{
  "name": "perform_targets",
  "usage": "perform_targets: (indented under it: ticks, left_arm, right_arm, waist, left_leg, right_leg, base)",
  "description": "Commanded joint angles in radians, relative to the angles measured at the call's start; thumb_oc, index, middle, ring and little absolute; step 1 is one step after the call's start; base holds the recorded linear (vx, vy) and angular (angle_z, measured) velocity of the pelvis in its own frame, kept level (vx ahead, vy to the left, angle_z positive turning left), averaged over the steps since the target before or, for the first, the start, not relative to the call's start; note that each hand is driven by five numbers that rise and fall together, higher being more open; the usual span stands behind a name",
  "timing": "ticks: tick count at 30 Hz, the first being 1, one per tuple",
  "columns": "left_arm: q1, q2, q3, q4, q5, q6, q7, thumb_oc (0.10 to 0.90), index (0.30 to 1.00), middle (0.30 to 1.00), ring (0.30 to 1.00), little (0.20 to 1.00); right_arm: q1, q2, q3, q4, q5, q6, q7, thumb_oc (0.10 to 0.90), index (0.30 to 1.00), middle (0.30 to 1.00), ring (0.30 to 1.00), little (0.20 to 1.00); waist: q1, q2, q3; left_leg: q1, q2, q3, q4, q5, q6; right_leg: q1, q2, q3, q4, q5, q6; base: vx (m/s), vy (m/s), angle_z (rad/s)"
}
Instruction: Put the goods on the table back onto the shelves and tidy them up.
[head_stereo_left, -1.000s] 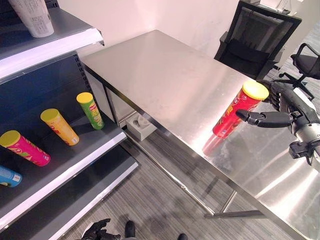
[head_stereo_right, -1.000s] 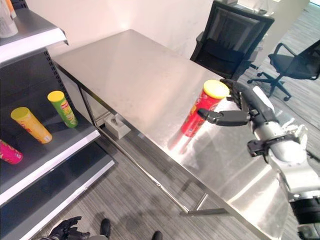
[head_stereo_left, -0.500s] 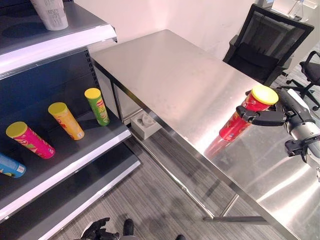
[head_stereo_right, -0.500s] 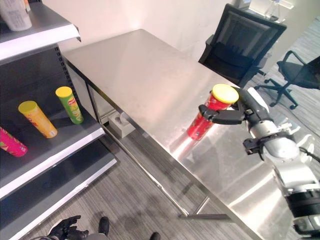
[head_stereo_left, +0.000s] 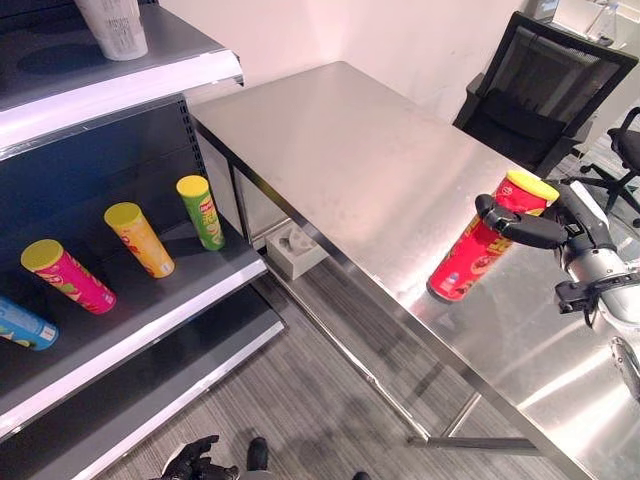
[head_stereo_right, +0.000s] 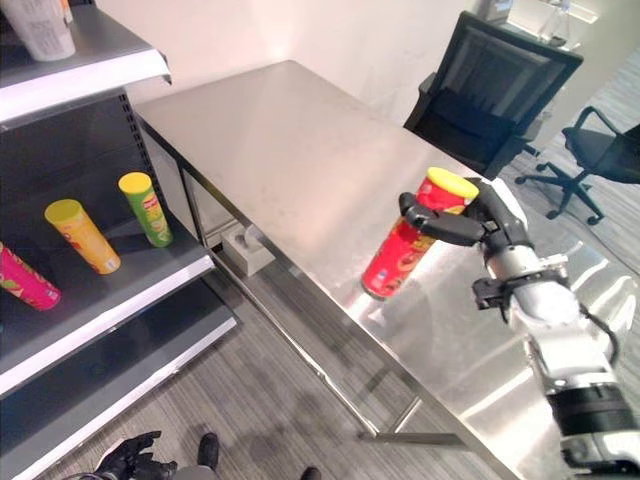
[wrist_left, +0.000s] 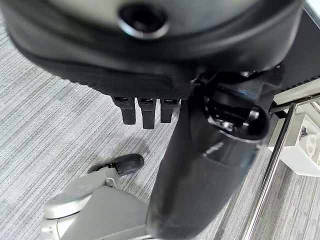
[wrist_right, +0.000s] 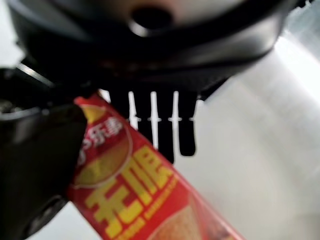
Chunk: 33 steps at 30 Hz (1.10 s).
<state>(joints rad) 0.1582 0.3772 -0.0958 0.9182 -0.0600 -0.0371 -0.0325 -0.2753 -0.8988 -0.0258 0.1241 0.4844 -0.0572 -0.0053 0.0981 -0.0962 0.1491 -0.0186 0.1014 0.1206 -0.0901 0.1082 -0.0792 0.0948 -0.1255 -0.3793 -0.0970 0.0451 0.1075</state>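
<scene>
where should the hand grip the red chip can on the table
High on the tube, just under the yellow lid, coming from the robot's right. The red chip can leans, its upper end toward the right hand, whose thumb and fingers curl round that end; the round tube suits a wrap grasp.

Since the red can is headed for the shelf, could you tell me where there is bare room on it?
On the shelf below the cans, free room lies toward the end nearest the table. The middle shelf is crowded: green can, yellow can, pink can, blue can.
</scene>
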Motion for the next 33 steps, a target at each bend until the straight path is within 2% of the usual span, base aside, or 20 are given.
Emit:
perform_targets:
  ticks: [1, 7, 9, 10, 13, 14, 15, 17, 20, 21, 23, 24, 25, 26, 27, 28, 29, 30, 31, 33]
  left_arm:
    - [-0.025, 0.036, -0.014, -0.009, -0.022, -0.019, 0.023, 0.8, 0.9, 0.9, 0.9, 0.9]
    - [-0.026, 0.032, -0.023, -0.01, -0.035, -0.015, 0.026, 0.8, 0.9, 0.9, 0.9, 0.9]
    - [-0.042, 0.03, -0.037, -0.02, -0.045, -0.018, 0.032, 0.8, 0.9, 0.9, 0.9, 0.9]
    - [-0.046, 0.028, -0.036, -0.023, -0.053, -0.02, 0.032, 0.8, 0.9, 0.9, 0.9, 0.9]
    - [-0.05, 0.02, -0.035, -0.026, -0.059, -0.021, 0.033, 0.8, 0.9, 0.9, 0.9, 0.9]
    - [-0.043, 0.014, -0.03, -0.021, -0.057, -0.024, 0.031, 0.8, 0.9, 0.9, 0.9, 0.9]
    - [-0.036, 0.012, -0.026, -0.017, -0.052, -0.024, 0.029, 0.8, 0.9, 0.9, 0.9, 0.9]
    - [-0.028, 0.011, -0.019, -0.017, -0.041, -0.025, 0.026, 0.8, 0.9, 0.9, 0.9, 0.9]
    - [-0.018, 0.005, -0.012, -0.032, -0.032, -0.025, 0.022, 0.8, 0.9, 0.9, 0.9, 0.9]
    - [-0.016, 0.004, -0.009, -0.041, -0.026, -0.03, 0.022, 0.8, 0.9, 0.9, 0.9, 0.9]
    - [-0.014, -0.002, -0.023, -0.069, -0.019, -0.032, 0.008, 0.8, 0.9, 0.9, 0.9, 0.9]
    - [-0.029, 0.004, -0.034, -0.095, -0.003, -0.028, 0.002, 0.8, 0.9, 0.9, 0.9, 0.9]
    - [-0.037, 0.011, -0.035, -0.1, 0.009, -0.032, 0.002, 0.8, 0.9, 0.9, 0.9, 0.9]
    - [-0.041, 0.027, -0.019, -0.105, 0.018, -0.034, 0.005, 0.8, 0.9, 0.9, 0.9, 0.9]
    - [-0.043, 0.036, -0.01, -0.1, 0.018, -0.033, 0.005, 0.8, 0.9, 0.9, 0.9, 0.9]
    - [-0.041, 0.05, 0.005, -0.099, 0.016, -0.036, 0.01, 0.8, 0.9, 0.9, 0.9, 0.9]
    - [-0.036, 0.061, 0.012, -0.094, 0.018, -0.036, 0.015, 0.8, 0.9, 0.9, 0.9, 0.9]
    - [-0.033, 0.066, 0.014, -0.091, 0.019, -0.036, 0.015, 0.8, 0.9, 0.9, 0.9, 0.9]
    - [-0.03, 0.072, 0.011, -0.084, 0.015, -0.033, 0.013, 0.8, 0.9, 0.9, 0.9, 0.9]
    - [-0.025, 0.074, 0.004, -0.08, 0.018, -0.031, 0.013, 0.8, 0.9, 0.9, 0.9, 0.9]
  right_arm:
    - [-0.168, -0.022, -0.144, -0.146, 0.021, -0.187, -0.134, 0.4, 0.3, 0.3, 0.3, 0.3]
    - [-0.224, 0.063, -0.178, -0.253, 0.0, -0.242, -0.195, 0.4, 0.3, 0.3, 0.3, 0.3]
    - [-0.286, 0.066, -0.171, -0.3, -0.008, -0.269, -0.214, 0.4, 0.3, 0.3, 0.3, 0.3]
    - [-0.293, 0.066, -0.17, -0.311, -0.003, -0.274, -0.21, 0.4, 0.3, 0.3, 0.3, 0.3]
    - [-0.296, 0.075, -0.156, -0.334, 0.003, -0.274, -0.203, 0.4, 0.3, 0.3, 0.3, 0.3]
    - [-0.294, 0.079, -0.144, -0.349, 0.008, -0.275, -0.188, 0.4, 0.3, 0.3, 0.3, 0.3]
    - [-0.293, 0.079, -0.133, -0.358, 0.01, -0.27, -0.177, 0.4, 0.3, 0.3, 0.3, 0.3]
    - [-0.285, 0.07, -0.126, -0.375, 0.015, -0.265, -0.155, 0.4, 0.3, 0.3, 0.3, 0.3]
    - [-0.262, 0.073, -0.121, -0.388, 0.028, -0.256, -0.127, 0.4, 0.3, 0.3, 0.3, 0.3]
    - [-0.237, 0.084, -0.126, -0.393, 0.031, -0.239, -0.108, 0.4, 0.3, 0.3, 0.3, 0.3]
    - [-0.205, 0.085, -0.157, -0.407, 0.038, -0.233, -0.097, 0.4, 0.3, 0.3, 0.3, 0.3]
    - [-0.163, 0.106, -0.195, -0.411, 0.015, -0.222, -0.098, 0.4, 0.3, 0.3, 0.3, 0.3]
    - [-0.141, 0.129, -0.214, -0.407, 0.0, -0.22, -0.101, 0.4, 0.3, 0.3, 0.3, 0.3]
    - [-0.131, 0.144, -0.218, -0.403, -0.018, -0.211, -0.108, 0.4, 0.3, 0.3, 0.3, 0.3]
    - [-0.122, 0.155, -0.223, -0.405, -0.03, -0.206, -0.111, 0.4, 0.3, 0.3, 0.3, 0.3]
    - [-0.115, 0.17, -0.219, -0.409, -0.049, -0.202, -0.11, 0.4, 0.3, 0.3, 0.3, 0.3]
    - [-0.109, 0.18, -0.218, -0.418, -0.045, -0.204, -0.105, 0.4, 0.3, 0.3, 0.3, 0.3]
    - [-0.101, 0.182, -0.219, -0.418, -0.048, -0.207, -0.101, 0.4, 0.3, 0.3, 0.3, 0.3]
    - [-0.085, 0.173, -0.223, -0.427, -0.041, -0.205, -0.086, 0.4, 0.3, 0.3, 0.3, 0.3]
    - [-0.073, 0.169, -0.219, -0.431, -0.033, -0.208, -0.077, 0.4, 0.3, 0.3, 0.3, 0.3]
  waist:
    - [0.045, -0.008, -0.049]
    - [0.076, 0.012, -0.037]
    - [0.109, 0.037, 0.001]
    - [0.113, 0.041, 0.009]
    - [0.11, 0.041, 0.015]
    - [0.103, 0.033, 0.012]
    - [0.095, 0.034, 0.013]
    - [0.077, 0.035, 0.007]
    - [0.049, 0.045, -0.006]
    - [0.023, 0.057, -0.021]
    - [-0.02, 0.083, -0.043]
    - [-0.029, 0.093, -0.047]
    - [-0.027, 0.091, -0.033]
    - [-0.021, 0.072, -0.021]
    - [-0.02, 0.068, -0.009]
    - [-0.026, 0.07, 0.009]
    - [-0.031, 0.064, 0.026]
    - [-0.03, 0.062, 0.028]
    - [-0.032, 0.067, 0.024]
    - [-0.028, 0.071, 0.016]
  left_leg:
    - [0.036, 0.03, 0.018, 0.003, -0.071, -0.026]
    - [-0.016, 0.063, -0.038, 0.007, 0.001, -0.062]
    - [-0.103, 0.094, -0.08, 0.032, 0.079, -0.109]
    - [-0.117, 0.098, -0.068, 0.047, 0.078, -0.109]
    - [-0.138, 0.105, -0.045, 0.115, 0.05, -0.097]
    - [-0.1, 0.116, -0.024, 0.17, -0.027, -0.083]
    - [-0.08, 0.123, -0.011, 0.215, -0.071, -0.075]
    - [-0.012, 0.151, 0.026, 0.287, -0.111, -0.07]
    - [0.084, 0.197, 0.068, 0.368, -0.124, -0.081]
    - [0.148, 0.203, 0.08, 0.372, -0.13, -0.099]
    - [0.218, 0.173, 0.151, 0.231, -0.206, -0.092]
    - [0.254, 0.1, 0.178, 0.043, -0.232, -0.061]
    - [0.241, 0.053, 0.166, 0.003, -0.24, -0.045]
    - [0.222, 0.013, 0.164, 0.003, -0.258, -0.03]
    - [0.21, 0.005, 0.157, 0.003, -0.251, -0.026]
    - [0.194, -0.001, 0.145, 0.003, -0.241, -0.014]
    - [0.17, -0.025, 0.138, 0.003, -0.219, 0.014]
    - [0.159, -0.037, 0.125, 0.003, -0.208, 0.029]
    - [0.136, -0.045, 0.095, 0.003, -0.183, 0.054]
    - [0.121, -0.049, 0.076, 0.003, -0.163, 0.066]
  right_leg:
    - [0.059, -0.025, -0.034, 0.01, -0.069, 0.055]
    - [0.059, 0.027, -0.033, 0.01, -0.112, 0.015]
    - [0.06, 0.053, -0.069, 0.01, -0.135, -0.01]
    - [0.056, 0.05, -0.086, 0.01, -0.13, -0.013]
    - [0.039, 0.037, -0.117, 0.01, -0.119, -0.016]
    - [0.025, 0.021, -0.124, 0.01, -0.116, -0.017]
    - [0.021, 0.013, -0.133, 0.01, -0.108, -0.016]
    - [-0.002, -0.003, -0.163, 0.01, -0.085, -0.016]
    - [-0.032, -0.029, -0.211, 0.01, -0.05, -0.007]
    - [-0.057, -0.053, -0.247, 0.012, -0.013, 0.012]
    - [-0.102, -0.103, -0.3, 0.019, 0.05, 0.049]
    - [-0.15, -0.171, -0.314, 0.022, 0.152, 0.111]
    - [-0.181, -0.209, -0.304, 0.021, 0.2, 0.141]
    - [-0.204, -0.24, -0.283, 0.019, 0.222, 0.151]
    - [-0.215, -0.247, -0.262, 0.019, 0.233, 0.154]
    - [-0.227, -0.241, -0.194, 0.023, 0.232, 0.154]
    - [-0.211, -0.225, -0.109, 0.089, 0.173, 0.134]
    - [-0.207, -0.214, -0.059, 0.149, 0.124, 0.123]
    - [-0.185, -0.159, 0.021, 0.262, 0.029, 0.097]
    - [-0.165, -0.108, 0.053, 0.359, -0.067, 0.07]
  base:
    - [-0.05, -0.102, 0.09]
    - [-0.13, -0.173, 0.27]
    - [-0.35, -0.23, 0.66]
    - [-0.34, -0.126, 0.66]
    - [-0.2, -0.033, 0.68]
    - [-0.15, -0.034, 0.52]
    - [-0.22, -0.021, 0.26]
    - [-0.22, 0.062, 0.25]
    - [-0.25, 0.171, 0.71]
    - [-0.38, 0.405, 0.96]
    - [-0.5, 0.588, 1.97]
    - [-0.6, 0.745, 1.97]
    - [-0.68, 0.784, 1.18]
    - [-0.53, 0.424, 1.13]
    - [-0.47, 0.281, 0.59]
    - [-0.49, 0.251, 0.21]
    - [-0.44, 0.262, 0.06]
    - [-0.41, 0.251, 0.55]
    - [-0.24, 0.151, 0.54]
    - [-0.18, 0.076, 0.49]
